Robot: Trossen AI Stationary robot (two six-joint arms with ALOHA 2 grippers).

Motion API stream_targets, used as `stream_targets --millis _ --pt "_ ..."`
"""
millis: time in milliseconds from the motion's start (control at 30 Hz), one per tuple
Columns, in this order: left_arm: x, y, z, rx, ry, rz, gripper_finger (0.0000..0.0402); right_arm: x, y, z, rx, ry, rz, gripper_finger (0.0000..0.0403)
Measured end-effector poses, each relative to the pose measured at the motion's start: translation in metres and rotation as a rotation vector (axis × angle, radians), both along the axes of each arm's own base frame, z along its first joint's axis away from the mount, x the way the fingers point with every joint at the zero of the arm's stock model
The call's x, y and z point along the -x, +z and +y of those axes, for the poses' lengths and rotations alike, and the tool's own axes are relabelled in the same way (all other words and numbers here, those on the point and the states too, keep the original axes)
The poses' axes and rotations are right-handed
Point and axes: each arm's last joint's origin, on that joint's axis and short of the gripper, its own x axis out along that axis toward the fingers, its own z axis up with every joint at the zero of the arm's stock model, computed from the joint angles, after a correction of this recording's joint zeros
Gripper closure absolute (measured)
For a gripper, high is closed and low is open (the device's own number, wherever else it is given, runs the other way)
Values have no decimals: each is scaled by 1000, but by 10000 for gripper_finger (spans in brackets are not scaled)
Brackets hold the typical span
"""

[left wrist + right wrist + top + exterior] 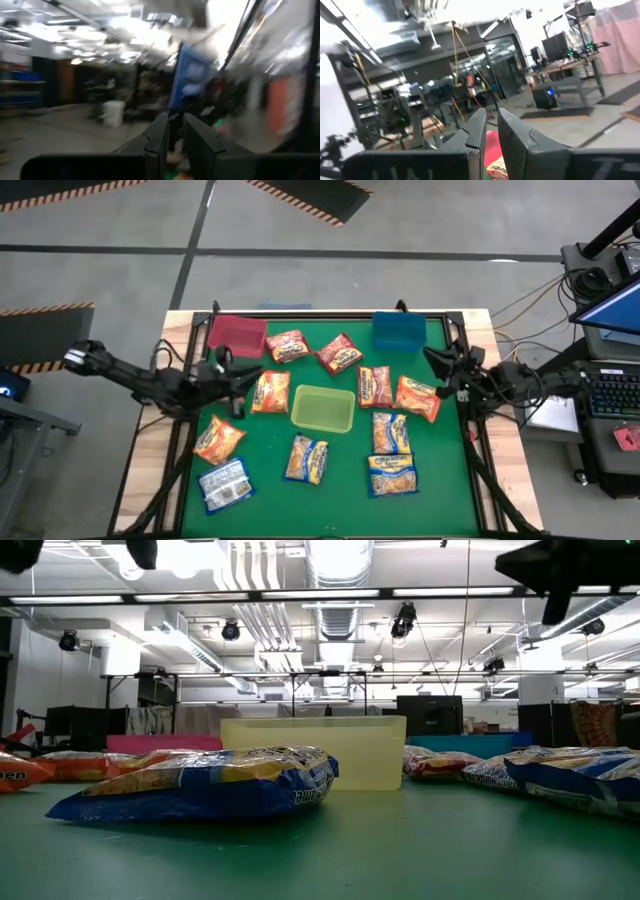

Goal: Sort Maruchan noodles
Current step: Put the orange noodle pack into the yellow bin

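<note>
Overhead, 10 noodle packets [377, 386] around green bin [322, 409], left pincer [243, 374] and right pincer [432, 358] nearly closed, empty.

left wrist view blurred, packet [15, 772] cut off

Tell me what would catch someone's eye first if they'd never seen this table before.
Probably the scatter of bright noodle packets across the green mat, ringing a pale green bin at its middle. Next, the red bin and blue bin along the far edge. The left gripper and right gripper sit shut and empty at either side.
</note>
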Motion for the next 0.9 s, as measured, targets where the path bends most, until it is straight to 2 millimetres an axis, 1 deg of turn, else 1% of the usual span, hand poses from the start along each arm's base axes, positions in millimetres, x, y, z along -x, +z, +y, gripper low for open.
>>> stream_targets --millis 100,200,267,433,567,633,700,833,900 --pt "-17 9 1 -56 48 161 359 -14 12 2 -10 -4 74 365" --pt "-33 18 5 -78 81 311 359 -37 13 5 -46 4 234 365" --pt "-43 18 8 -97 92 410 359 -46 17 6 -84 7 309 365" --pt "-70 13 15 -134 -34 567 359 -63 18 8 -204 -1 464 365" --pt "-90 2 22 -144 -131 641 359 -70 10 10 -292 -15 586 365" --pt "-98 -5 24 -154 -145 674 359 -71 4 11 -341 -8 650 365" --pt "-105 -10 27 -155 -143 701 359 -72 2 12 -407 17 670 365" --pt "-113 -15 34 -146 -122 752 359 -66 -14 15 -568 52 821 365" --pt "-116 -15 37 -144 -113 766 359 -60 -21 15 -651 46 898 365"
